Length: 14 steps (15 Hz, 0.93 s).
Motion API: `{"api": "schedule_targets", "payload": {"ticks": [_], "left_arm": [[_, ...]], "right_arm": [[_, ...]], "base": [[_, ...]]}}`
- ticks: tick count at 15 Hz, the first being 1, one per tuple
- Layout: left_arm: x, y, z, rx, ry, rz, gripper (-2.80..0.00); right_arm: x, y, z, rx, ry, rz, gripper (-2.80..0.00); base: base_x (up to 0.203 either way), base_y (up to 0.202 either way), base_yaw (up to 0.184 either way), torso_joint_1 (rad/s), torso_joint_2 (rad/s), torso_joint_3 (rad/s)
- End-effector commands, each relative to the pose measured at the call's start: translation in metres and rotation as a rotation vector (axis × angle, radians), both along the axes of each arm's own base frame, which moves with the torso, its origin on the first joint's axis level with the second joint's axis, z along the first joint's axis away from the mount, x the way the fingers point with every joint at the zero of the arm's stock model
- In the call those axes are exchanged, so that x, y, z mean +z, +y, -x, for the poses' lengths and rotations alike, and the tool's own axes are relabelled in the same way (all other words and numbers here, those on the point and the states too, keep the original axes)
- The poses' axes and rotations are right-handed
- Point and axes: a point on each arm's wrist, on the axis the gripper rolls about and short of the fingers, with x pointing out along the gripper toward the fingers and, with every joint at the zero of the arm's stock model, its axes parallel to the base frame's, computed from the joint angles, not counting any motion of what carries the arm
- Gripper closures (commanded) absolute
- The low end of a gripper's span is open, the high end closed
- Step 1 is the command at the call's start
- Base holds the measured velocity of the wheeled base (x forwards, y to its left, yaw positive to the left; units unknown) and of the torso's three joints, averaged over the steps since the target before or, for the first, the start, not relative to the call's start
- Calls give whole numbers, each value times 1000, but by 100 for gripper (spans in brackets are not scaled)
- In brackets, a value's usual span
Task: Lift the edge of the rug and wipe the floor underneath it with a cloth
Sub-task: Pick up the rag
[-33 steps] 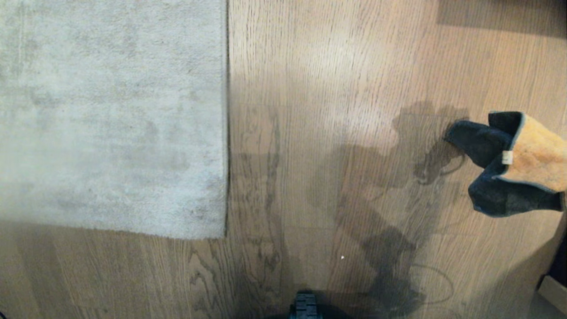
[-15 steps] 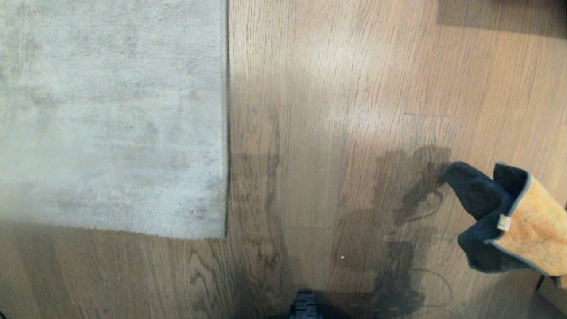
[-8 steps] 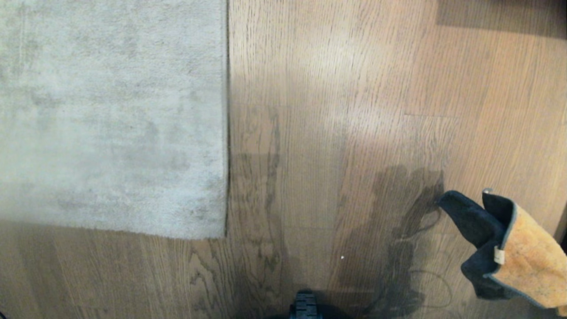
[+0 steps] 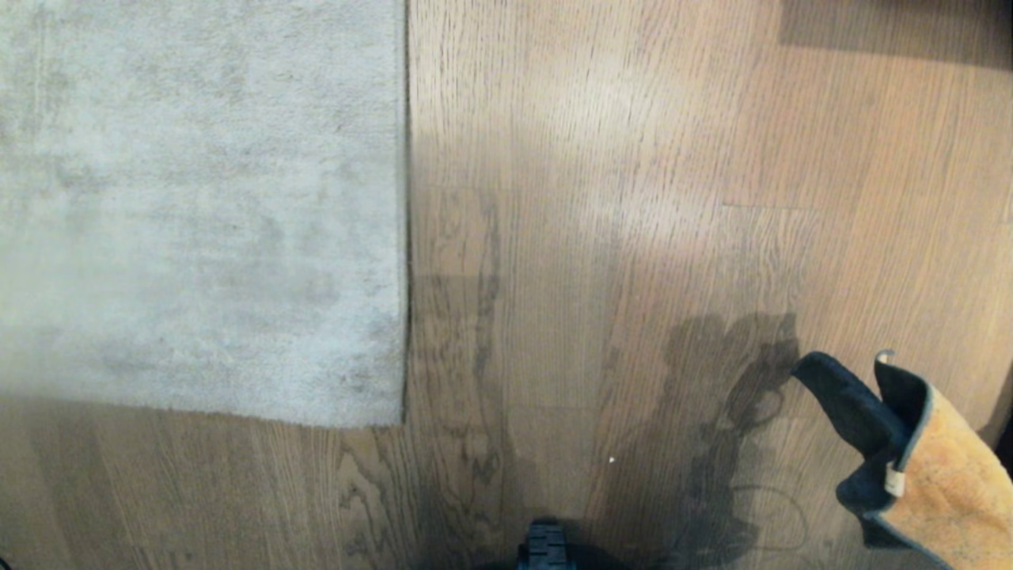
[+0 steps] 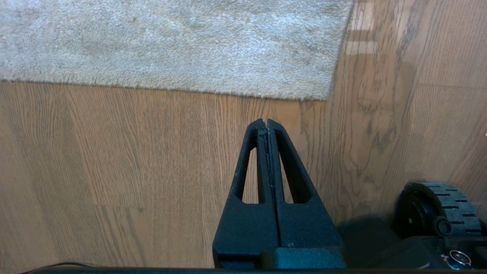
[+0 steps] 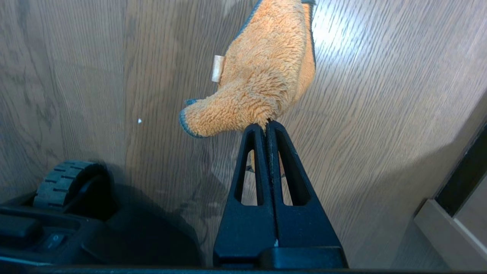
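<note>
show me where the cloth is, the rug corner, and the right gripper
cloth (image 4: 942, 491), head view, on its orange fluffy face.
rug corner (image 5: 319, 89), left wrist view, on the pile just inside the corner.
right gripper (image 6: 266, 125), right wrist view, at the closed fingertips pinching the cloth.

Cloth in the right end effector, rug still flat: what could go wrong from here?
1. The cloth is pinched by one small fold at the right end effector; most of it dangles, so it might slip out during wiping.
2. The rug edge lies flat on the floor, and the left end effector is shut and off the rug, so a lift could miss the edge unless it opens first.
</note>
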Motion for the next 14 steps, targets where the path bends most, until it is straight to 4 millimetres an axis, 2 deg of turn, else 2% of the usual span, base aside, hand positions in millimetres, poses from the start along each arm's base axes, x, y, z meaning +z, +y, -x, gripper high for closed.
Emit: {"api": "schedule_targets", "payload": {"ticks": [1, 14], "left_arm": [[0, 0, 0, 1, -1, 0, 0], [0, 0, 0, 1, -1, 0, 0]], "right_arm": [[-4, 0, 5, -1, -35, 1, 0], [-11, 0, 6, -10, 16, 0, 0]], "base": [[0, 0, 0, 0, 0, 0], [0, 0, 0, 0, 0, 0]]}}
